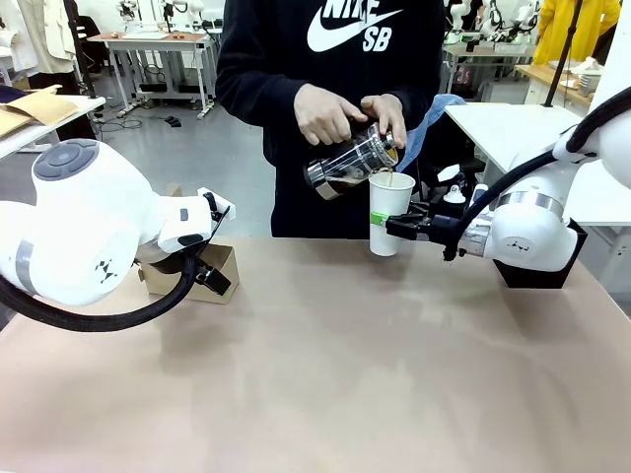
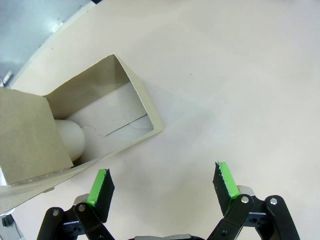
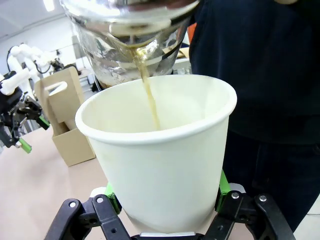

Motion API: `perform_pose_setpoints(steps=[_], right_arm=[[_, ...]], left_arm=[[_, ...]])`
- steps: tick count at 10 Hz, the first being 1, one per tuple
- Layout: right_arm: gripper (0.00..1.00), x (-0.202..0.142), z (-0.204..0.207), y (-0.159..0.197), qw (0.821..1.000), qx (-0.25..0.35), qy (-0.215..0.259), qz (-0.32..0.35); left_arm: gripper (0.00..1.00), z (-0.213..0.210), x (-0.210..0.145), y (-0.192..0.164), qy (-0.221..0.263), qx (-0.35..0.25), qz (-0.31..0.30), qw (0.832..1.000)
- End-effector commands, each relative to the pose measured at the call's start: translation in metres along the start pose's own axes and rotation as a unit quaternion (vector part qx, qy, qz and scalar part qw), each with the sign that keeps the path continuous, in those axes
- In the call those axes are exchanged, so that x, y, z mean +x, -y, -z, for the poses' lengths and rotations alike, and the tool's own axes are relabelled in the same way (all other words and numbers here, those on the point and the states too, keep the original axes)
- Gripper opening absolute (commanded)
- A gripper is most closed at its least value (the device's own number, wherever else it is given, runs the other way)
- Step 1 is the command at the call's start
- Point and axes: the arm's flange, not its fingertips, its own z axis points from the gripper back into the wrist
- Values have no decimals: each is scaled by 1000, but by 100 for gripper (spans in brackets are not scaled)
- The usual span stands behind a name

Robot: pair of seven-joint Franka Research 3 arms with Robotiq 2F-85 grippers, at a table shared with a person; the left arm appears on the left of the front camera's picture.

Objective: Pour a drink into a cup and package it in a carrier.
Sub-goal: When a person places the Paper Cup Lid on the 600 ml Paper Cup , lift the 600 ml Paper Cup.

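The pale beige surface (image 1: 325, 374) is smooth and matte. A brown cardboard carrier (image 1: 219, 274) sits on it just ahead of the left tool (image 2: 162, 171). A white paper cup (image 1: 391, 202), between the right tool (image 1: 392, 225) fingers, is held above the surface near the far edge. A black box (image 1: 537, 278) rests behind that tool.

My open fingers over the table, the carrier just ahead

My gripper (image 2: 162, 182) hangs with its jaws wide apart, green pads (image 2: 226, 179) facing each other over the bare pale table (image 2: 240, 75). The brown cardboard carrier (image 2: 141, 100) lies up and left of my fingers, near but apart, its open well showing a pale rounded shape inside (what it is, I cannot tell). Grey floor (image 2: 25, 25) shows past the table's edge.
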Motion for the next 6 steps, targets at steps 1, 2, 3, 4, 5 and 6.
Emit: perform_pose_setpoints(steps=[1,2,3,4,5,6], right_arm=[[80,4,0,-4,1000,2,2,0],[80,4,0,-4,1000,2,2,0],[80,4,0,-4,1000,2,2,0],[80,4,0,-4,1000,2,2,0],[80,4,0,-4,1000,2,2,0],[80,4,0,-4,1000,2,2,0]], left_arm=[[100,0,0,-1,1,-1,-1,1000],[100,0,0,-1,1,-1,-1,1000],[100,0,0,-1,1,-1,-1,1000],[100,0,0,-1,1,-1,-1,1000],[100,0,0,-1,1,-1,-1,1000],[100,0,0,-1,1,-1,-1,1000]])
